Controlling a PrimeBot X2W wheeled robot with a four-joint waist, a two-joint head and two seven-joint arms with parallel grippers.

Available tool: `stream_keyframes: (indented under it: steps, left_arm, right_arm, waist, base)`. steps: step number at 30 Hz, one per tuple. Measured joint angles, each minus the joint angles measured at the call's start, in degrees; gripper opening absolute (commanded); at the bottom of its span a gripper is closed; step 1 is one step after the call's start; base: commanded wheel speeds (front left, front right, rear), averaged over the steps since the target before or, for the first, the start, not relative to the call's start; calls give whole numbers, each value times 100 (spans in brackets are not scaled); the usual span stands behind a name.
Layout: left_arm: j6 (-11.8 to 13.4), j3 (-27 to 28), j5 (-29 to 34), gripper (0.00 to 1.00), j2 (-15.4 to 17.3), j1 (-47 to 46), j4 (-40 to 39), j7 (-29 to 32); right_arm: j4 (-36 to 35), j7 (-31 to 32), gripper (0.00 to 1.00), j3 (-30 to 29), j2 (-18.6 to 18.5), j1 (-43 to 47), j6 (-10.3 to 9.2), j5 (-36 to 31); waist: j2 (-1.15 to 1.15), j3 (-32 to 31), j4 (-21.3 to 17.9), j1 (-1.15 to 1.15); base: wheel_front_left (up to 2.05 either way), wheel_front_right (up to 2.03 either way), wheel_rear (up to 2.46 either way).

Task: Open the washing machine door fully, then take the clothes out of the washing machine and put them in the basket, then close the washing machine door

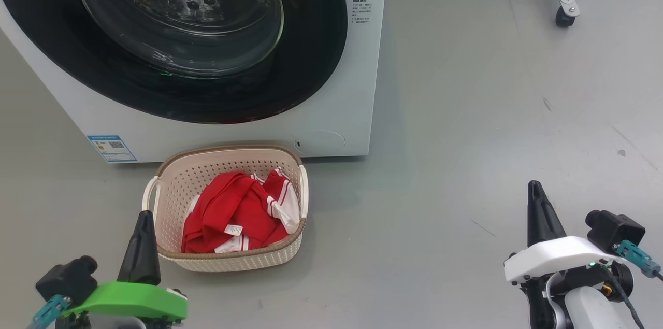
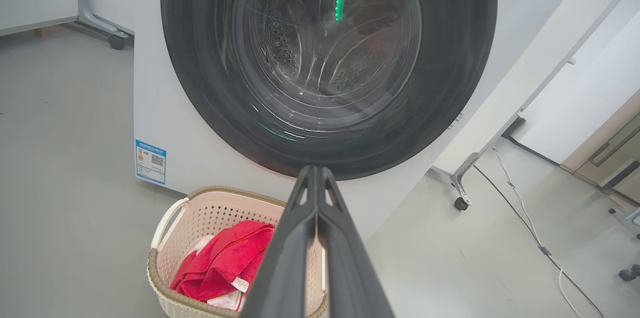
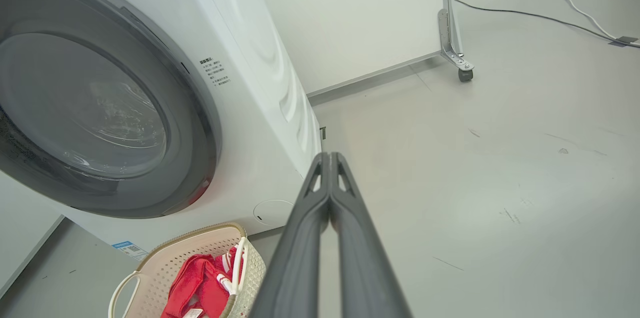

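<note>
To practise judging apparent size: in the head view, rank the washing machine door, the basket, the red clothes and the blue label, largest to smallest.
1. washing machine door, largest though cropped by the frame.
2. basket.
3. red clothes, fitting inside the basket.
4. blue label, smallest.

Bright even light, soft shadows, glare on the washing machine door, wrist views bowed at edges.

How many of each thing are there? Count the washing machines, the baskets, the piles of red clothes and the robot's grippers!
washing machine: 1
basket: 1
pile of red clothes, in the basket: 1
grippers, both shut and holding nothing: 2 (left gripper, right gripper)
Total: 5
</note>
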Motion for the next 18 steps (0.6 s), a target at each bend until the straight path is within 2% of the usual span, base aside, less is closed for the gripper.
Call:
stream_keyframes:
  steps: [18]
  left_arm:
    - [0,122,-1252,0,4,-1,12,372]
  right_arm:
    - [-1,382,0,-293,15,-1,60,1256]
  waist:
    - [0,-88,45,0]
  base:
    - [0,0,0]
